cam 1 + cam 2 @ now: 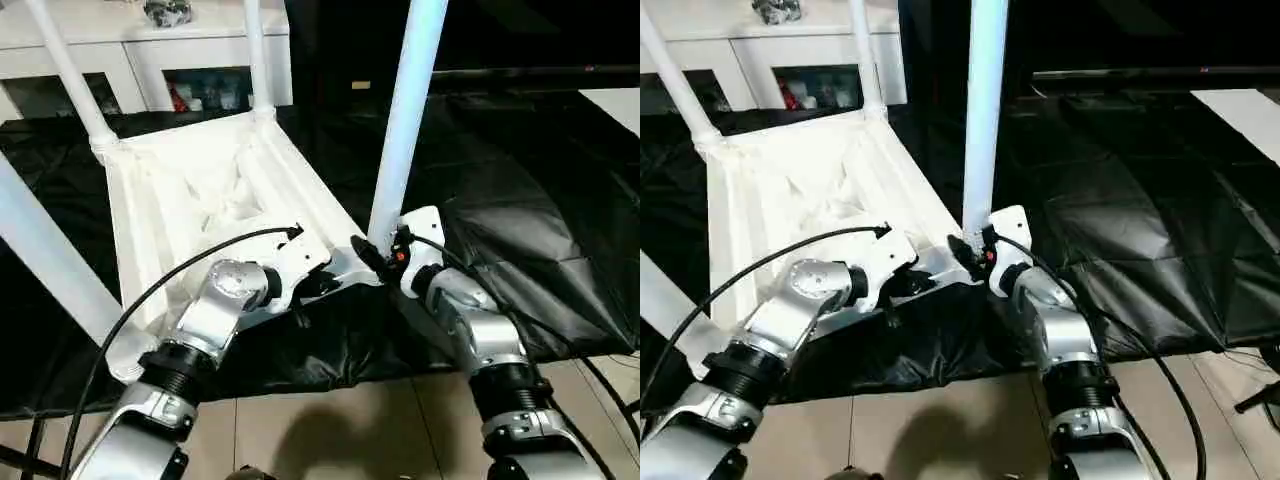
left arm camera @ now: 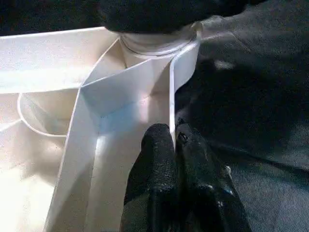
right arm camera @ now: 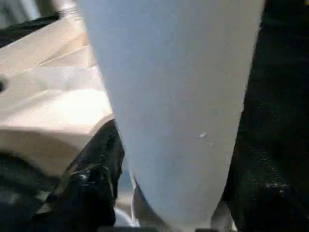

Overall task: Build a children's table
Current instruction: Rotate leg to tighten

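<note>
While left hand (image 2: 175,145) pinches tabletop (image 1: 190,190) rim, right hand (image 1: 380,258) around leg (image 1: 405,120), grip unclear

Both silver forearms are reaching forward and angling inward, so the two wrists are nearly meeting in the middle. The left gripper (image 2: 175,145) is pinching its jaws together. The right gripper (image 1: 372,258) is pointing left toward it, jaws standing apart.

Two head eyes look down over both forearms; wrist cameras sit close against the tabletop (image 1: 200,190) corner they share.
</note>
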